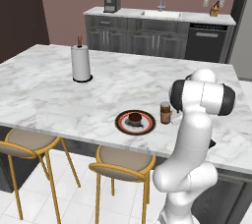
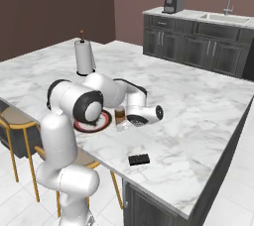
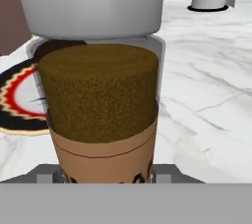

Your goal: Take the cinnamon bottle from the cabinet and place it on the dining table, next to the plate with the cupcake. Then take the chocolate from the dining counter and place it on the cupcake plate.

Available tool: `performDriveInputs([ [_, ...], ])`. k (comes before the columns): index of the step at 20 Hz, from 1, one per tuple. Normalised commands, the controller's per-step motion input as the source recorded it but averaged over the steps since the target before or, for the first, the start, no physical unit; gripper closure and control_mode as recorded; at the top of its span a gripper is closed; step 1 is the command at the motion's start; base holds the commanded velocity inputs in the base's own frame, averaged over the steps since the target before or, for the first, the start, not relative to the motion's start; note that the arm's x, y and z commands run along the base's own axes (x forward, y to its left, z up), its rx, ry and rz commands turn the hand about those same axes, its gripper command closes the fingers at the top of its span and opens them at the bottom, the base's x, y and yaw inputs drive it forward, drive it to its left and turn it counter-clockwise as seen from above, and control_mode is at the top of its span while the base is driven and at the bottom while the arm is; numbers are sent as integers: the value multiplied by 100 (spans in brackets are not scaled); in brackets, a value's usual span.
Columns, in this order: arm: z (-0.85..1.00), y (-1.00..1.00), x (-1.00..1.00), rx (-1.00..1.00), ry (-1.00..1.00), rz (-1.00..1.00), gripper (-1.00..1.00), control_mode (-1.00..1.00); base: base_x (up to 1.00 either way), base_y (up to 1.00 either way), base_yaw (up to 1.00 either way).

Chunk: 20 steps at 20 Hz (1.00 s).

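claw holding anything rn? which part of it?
Looks like the small brown cylindrical cinnamon jar with the grey lid, upright on the white marble table beside the red-rimmed plate. The claw flanks its lower body; actual contact can't be confirmed.

One plate (image 1: 135,121), two stools (image 1: 123,160).

Cinnamon bottle (image 1: 165,112) stands upright just right of the plate (image 1: 135,121) on the dining table (image 1: 113,88).
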Motion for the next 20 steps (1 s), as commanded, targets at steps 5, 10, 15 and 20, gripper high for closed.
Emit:
performDriveInputs([
  [5, -30, 0, 7, 0, -1, 6, 100, -100, 0, 0, 0],
  [10, -21, 3, 9, 0, -1, 0, 100, -100, 0, 0, 0],
  [15, -24, 6, -12, 0, -8, 0, -100, -100, 0, 0, 0],
  [20, -6, -5, -17, 1, -11, 0, -100, -100, 0, 0, 0],
])
